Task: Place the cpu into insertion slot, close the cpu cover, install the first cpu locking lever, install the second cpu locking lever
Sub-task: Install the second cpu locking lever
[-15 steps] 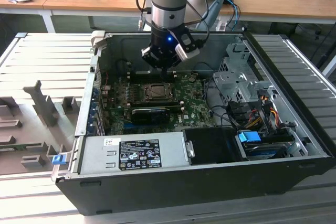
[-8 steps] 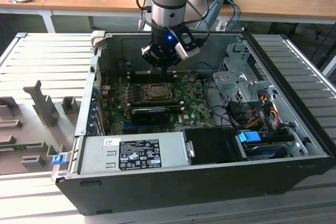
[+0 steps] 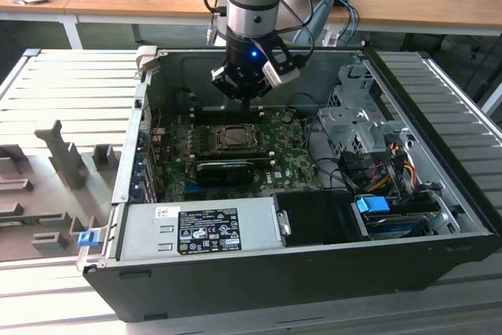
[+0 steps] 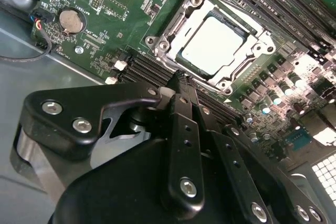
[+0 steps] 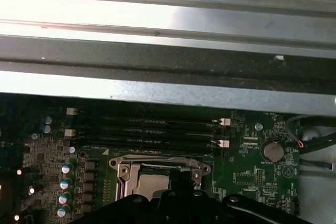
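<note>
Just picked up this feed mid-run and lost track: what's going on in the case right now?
The arm's claw hangs over the green motherboard inside the open computer case, just above the insertion slot. It is holding nothing that I can see. The cpu already lies in the slot, and the cpu cover appears to be down around it, its pale face showing through the opening. I can't tell whether the locking levers are latched.
</note>
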You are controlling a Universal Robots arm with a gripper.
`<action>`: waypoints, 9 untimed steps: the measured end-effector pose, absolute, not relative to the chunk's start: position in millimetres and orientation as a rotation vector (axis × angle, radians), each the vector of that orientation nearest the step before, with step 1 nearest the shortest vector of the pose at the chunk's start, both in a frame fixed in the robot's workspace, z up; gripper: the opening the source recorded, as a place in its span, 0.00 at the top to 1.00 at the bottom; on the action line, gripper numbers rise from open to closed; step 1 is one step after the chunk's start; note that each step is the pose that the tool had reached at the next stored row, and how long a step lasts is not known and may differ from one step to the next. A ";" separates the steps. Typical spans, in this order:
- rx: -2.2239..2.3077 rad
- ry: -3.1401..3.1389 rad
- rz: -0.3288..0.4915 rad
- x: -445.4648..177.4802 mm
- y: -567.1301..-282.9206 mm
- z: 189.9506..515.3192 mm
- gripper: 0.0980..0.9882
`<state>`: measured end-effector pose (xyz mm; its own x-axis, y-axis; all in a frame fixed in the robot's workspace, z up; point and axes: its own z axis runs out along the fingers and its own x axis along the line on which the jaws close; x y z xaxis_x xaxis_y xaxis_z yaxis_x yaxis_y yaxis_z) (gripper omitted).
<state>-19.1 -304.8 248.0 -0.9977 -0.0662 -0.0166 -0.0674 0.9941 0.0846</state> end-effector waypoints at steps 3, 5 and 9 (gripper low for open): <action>-0.104 3.123 0.133 -19.1 -305.5 247.6 0.99; -0.105 3.123 0.133 -19.1 -308.9 247.4 0.99; -0.105 3.123 0.133 -19.1 -316.1 252.1 0.99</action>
